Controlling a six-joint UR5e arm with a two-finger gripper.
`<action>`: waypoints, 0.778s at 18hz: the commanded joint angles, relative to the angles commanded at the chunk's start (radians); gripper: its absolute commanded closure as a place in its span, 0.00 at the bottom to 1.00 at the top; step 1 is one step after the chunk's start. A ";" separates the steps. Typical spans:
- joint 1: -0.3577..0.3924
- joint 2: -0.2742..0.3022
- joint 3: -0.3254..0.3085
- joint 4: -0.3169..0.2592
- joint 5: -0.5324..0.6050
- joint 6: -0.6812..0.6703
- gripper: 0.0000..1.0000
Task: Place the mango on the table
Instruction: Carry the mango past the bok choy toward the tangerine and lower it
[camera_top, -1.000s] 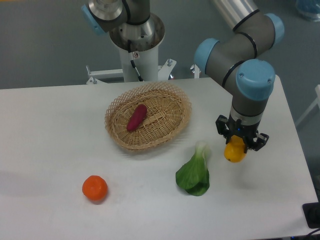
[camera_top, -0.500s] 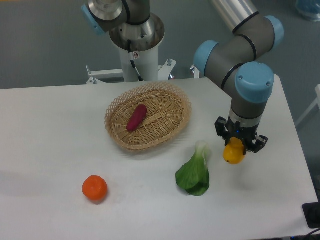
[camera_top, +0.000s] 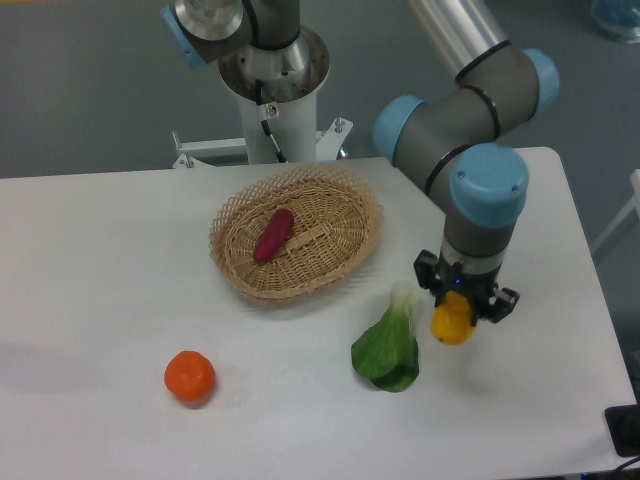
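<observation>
Upper part of the mango (camera_top: 452, 324) hidden between the fingers of the gripper (camera_top: 458, 308), contact with the table (camera_top: 100, 250) below indiscernible, arm above cut off by the top edge.

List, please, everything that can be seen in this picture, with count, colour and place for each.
mango: one, yellow-orange, held in the tool near the table's right side
leafy green vegetable: one, green with a pale stem, just left of the mango
wicker basket: one, tan, table centre
oblong root: one, purple-red, inside the basket
round fruit: one, orange, front left
table: one, white
robot base: one, silver, behind the table
arm: one, grey with blue caps, at right
tool: one, black, shut on the mango
</observation>
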 joint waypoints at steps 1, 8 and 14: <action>-0.025 -0.015 0.012 -0.002 0.026 -0.031 0.68; -0.146 -0.054 0.028 0.002 0.037 -0.088 0.68; -0.232 -0.084 0.025 0.003 0.039 -0.126 0.68</action>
